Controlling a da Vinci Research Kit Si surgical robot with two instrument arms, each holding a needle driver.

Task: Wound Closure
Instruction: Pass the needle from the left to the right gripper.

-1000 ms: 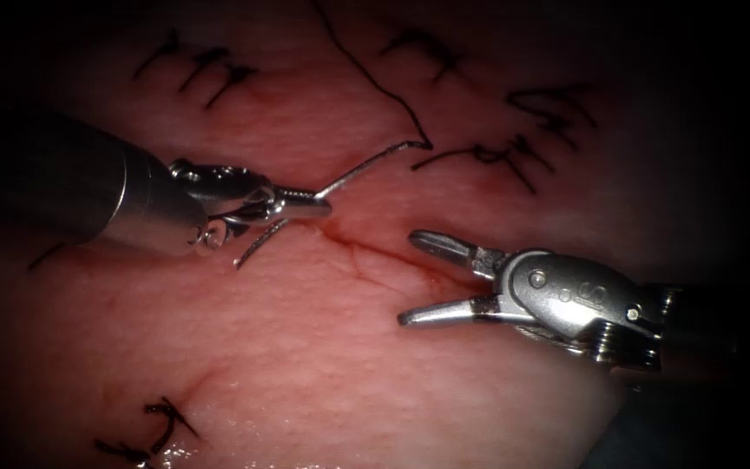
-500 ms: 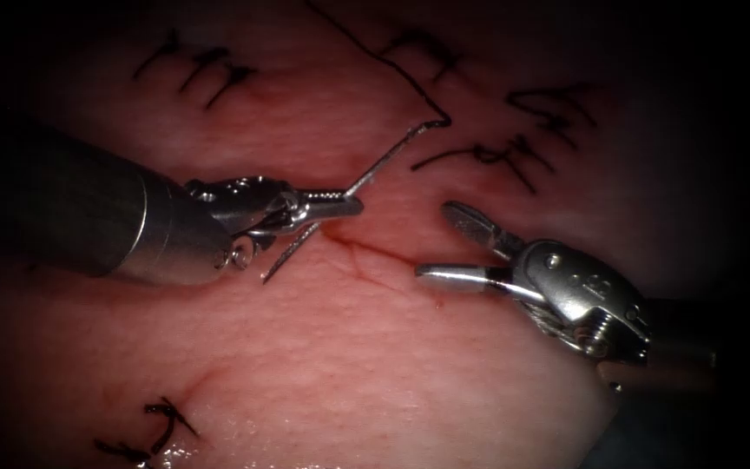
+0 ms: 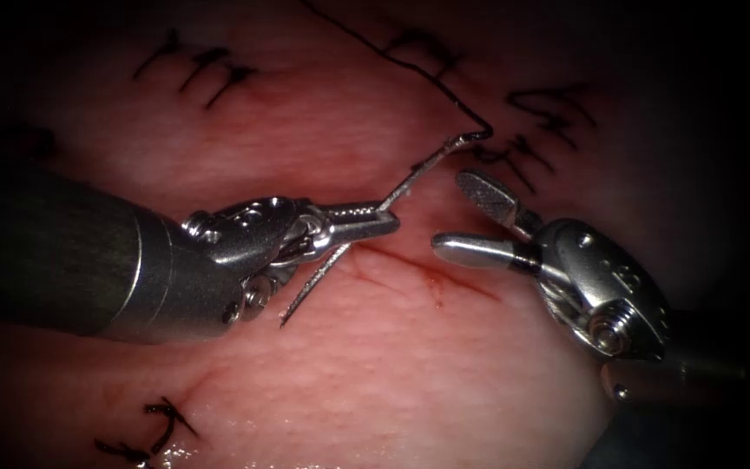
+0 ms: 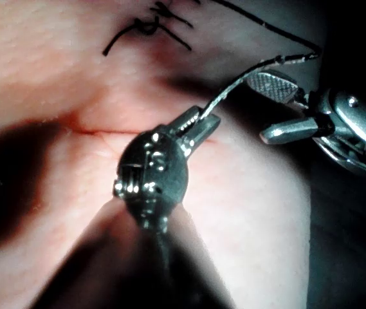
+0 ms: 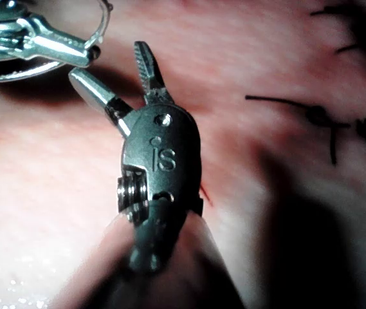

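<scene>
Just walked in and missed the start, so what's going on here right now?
The left tool grips the curved needle around the middle of its curve, above the cut and clear of the tissue. Thread trails up from the needle's rear end. The right tool sits just right of the needle, jaws open, holding nothing. Finished stitches lie nearby.

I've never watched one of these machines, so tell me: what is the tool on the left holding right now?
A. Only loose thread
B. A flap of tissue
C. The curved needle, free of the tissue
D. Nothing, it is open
C: the left gripper is shut on the needle at about mid-curve, above the tissue.
</scene>
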